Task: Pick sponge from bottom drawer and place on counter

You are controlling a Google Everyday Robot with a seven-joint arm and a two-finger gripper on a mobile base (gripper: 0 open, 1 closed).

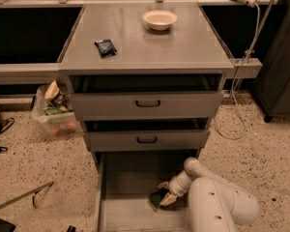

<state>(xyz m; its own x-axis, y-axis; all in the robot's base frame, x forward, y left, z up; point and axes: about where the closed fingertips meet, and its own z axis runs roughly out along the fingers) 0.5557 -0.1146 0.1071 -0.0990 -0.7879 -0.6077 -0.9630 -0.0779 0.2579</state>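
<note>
Camera view shows you the white arm's two-finger gripper low inside the long, shallow grey metal bottom drawer. Its pale fingers are clamped on the small, tilted, dark green sponge, right of the drawer's middle. The flat grey metal counter is well above.

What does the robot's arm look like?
The arm is creamy white, fat and rounded like a tube, with small dark dots on its shell. It narrows to a pale tan end effector down in the bottom drawer.
</note>
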